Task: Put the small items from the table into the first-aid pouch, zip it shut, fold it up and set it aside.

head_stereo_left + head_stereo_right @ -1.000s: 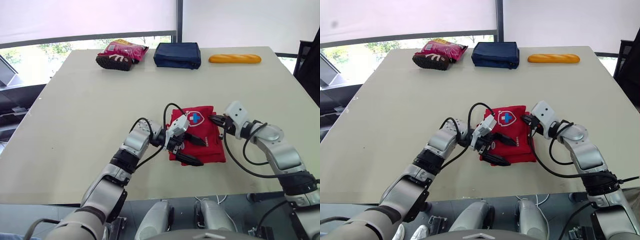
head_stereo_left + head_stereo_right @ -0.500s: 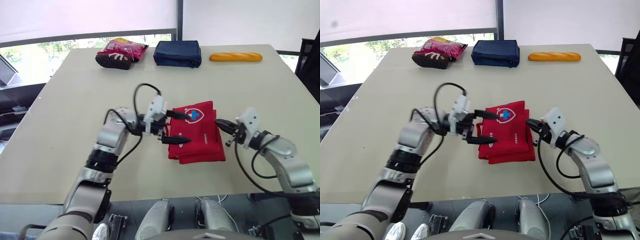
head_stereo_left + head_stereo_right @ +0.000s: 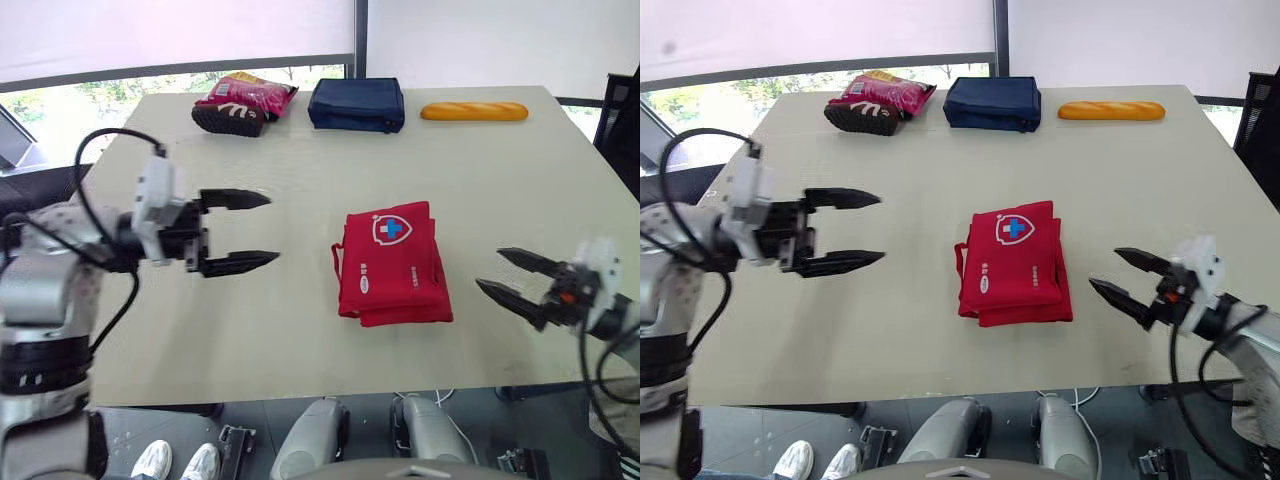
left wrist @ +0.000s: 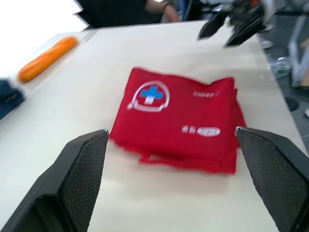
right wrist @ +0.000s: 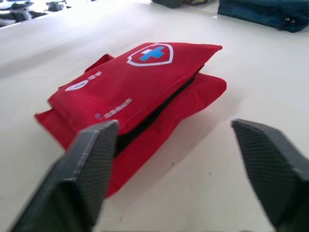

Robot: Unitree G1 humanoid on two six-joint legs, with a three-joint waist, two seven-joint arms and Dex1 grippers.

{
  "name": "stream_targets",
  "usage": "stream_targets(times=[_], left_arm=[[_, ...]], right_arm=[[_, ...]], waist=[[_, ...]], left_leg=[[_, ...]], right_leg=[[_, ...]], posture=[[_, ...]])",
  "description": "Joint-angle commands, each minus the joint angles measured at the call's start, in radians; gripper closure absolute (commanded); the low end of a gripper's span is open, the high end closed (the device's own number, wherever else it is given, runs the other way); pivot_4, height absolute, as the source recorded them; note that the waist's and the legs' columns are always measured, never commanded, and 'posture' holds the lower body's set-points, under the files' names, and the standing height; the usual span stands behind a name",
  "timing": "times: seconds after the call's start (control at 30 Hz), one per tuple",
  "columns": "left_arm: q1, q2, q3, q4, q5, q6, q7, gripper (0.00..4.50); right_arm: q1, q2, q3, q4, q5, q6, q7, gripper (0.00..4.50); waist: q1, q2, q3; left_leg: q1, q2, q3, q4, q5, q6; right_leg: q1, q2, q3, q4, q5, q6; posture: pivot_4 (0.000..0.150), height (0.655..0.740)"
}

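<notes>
Item: red first-aid pouch, folded over on itself, cross emblem uppermost, lying flat near the middle of the table. Left gripper: fingers spread wide, holding nothing, hovering above the table well apart from the pouch on its left. Right gripper: fingers likewise parted and empty, above the right side of the table, apart from the pouch on its right. Along the far edge: a pink snack bag, a navy pouch, an orange bread loaf. Status, as judged: packing and folding appear complete; the zip cannot be made out, so closure is unconfirmed. Outstanding: the pouch may yet need setting aside, unless its present spot counts as its resting place.
</notes>
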Motion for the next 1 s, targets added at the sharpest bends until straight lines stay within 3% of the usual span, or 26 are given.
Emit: stream_targets(times=[0.03,0.3,0.47,0.7,0.87,1.0], left_arm=[[0.043,0.027,0.073,-0.063,-0.044,-0.003,0.015,0.00],[0.062,0.041,0.090,-0.123,-0.101,0.035,0.054,0.00],[0.000,0.046,0.050,-0.159,-0.136,0.064,0.077,0.00],[-0.113,0.046,-0.019,-0.223,-0.192,0.120,0.115,0.00],[-0.140,0.049,-0.035,-0.268,-0.228,0.160,0.145,0.00],[-0.138,0.042,-0.046,-0.285,-0.231,0.166,0.164,0.00]], right_arm=[[0.019,-0.058,-0.118,-0.031,0.066,-0.004,0.063,0.06],[0.063,-0.106,-0.168,0.009,0.076,0.009,0.110,0.06],[-0.001,-0.085,0.007,0.007,-0.030,0.038,-0.007,0.06],[-0.207,0.046,0.285,0.040,-0.069,0.219,-0.220,0.06],[-0.333,0.155,0.342,0.089,-0.037,0.366,-0.345,0.06],[-0.377,0.165,0.415,0.139,-0.107,0.404,-0.383,0.06]], waist=[[0.001,-0.001,0.002],[0.003,-0.003,0.004],[0.001,-0.004,0.005],[0.000,-0.006,0.007],[0.001,-0.006,0.008],[0.000,-0.006,0.008]], left_leg=[[0.000,0.000,0.000,0.000,0.000,0.000],[-0.001,0.000,0.000,0.000,0.000,0.000],[-0.001,0.000,0.000,0.000,0.000,0.000],[-0.002,0.000,0.000,0.000,0.002,-0.005],[-0.003,0.000,-0.001,0.000,0.003,-0.005],[-0.004,0.000,-0.001,0.000,0.003,-0.005]], right_leg=[[0.000,0.000,0.000,0.000,0.000,0.000],[0.000,-0.001,-0.001,-0.001,-0.001,0.000],[0.000,-0.001,-0.001,-0.001,-0.001,-0.001],[-0.001,-0.001,-0.001,-0.001,0.000,0.000],[-0.003,0.000,-0.001,-0.001,0.000,-0.001],[-0.003,0.000,-0.001,-0.001,0.000,-0.001]], posture=[[0.150,0.7395],[0.150,0.7395],[0.150,0.7395],[0.150,0.7395],[0.150,0.7395],[0.150,0.7395]])
